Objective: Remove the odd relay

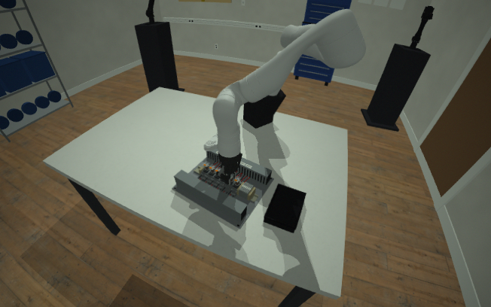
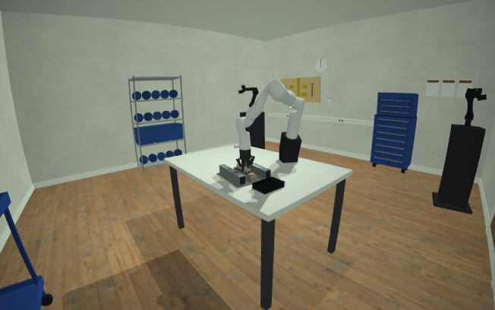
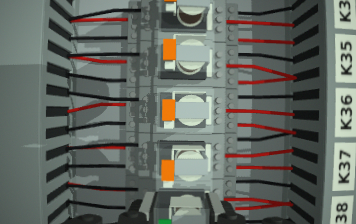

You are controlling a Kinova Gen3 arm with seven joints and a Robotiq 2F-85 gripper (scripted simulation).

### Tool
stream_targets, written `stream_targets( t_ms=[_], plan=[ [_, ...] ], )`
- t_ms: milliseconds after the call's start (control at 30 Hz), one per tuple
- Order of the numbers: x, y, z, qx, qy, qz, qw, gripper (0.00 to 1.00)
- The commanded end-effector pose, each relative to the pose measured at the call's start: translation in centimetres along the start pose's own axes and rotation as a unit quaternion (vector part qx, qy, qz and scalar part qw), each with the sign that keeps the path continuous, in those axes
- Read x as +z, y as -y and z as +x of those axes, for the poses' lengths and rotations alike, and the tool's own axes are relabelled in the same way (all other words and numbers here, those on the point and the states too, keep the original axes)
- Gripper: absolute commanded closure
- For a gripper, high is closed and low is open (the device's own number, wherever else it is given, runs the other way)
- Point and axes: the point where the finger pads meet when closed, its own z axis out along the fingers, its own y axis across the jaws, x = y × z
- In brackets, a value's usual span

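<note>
The relay panel [image 1: 222,186] lies flat on the white table, with a row of relays between red and black wires. In the wrist view three relays [image 3: 185,109] show orange buttons, labelled K35 to K37. At the bottom edge of that view my gripper [image 3: 181,208] is shut on the relay with a green button [image 3: 164,220], at the K38 position. The relay still sits in line with the row. In the top view my gripper [image 1: 228,177] stands straight down on the panel's middle. The black parts tray [image 1: 285,208] lies to the right of the panel.
A grey box section [image 1: 208,196] runs along the panel's near side. The arm's black base [image 1: 263,109] stands at the table's far side. Black camera pedestals [image 1: 157,56] and a blue cabinet [image 1: 320,64] stand on the floor behind the table.
</note>
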Motion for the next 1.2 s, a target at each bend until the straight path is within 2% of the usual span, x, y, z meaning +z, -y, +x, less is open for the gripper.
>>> stream_targets(
  t_ms=[0,933,1167],
  plan=[
    [-0.08,0.06,0.01,0.000,0.000,0.001,1.000,1.00],
    [-0.10,-0.08,0.00,0.000,0.000,0.026,1.000,1.00],
    [-0.10,-0.08,0.01,0.000,0.000,0.027,1.000,1.00]
  ],
)
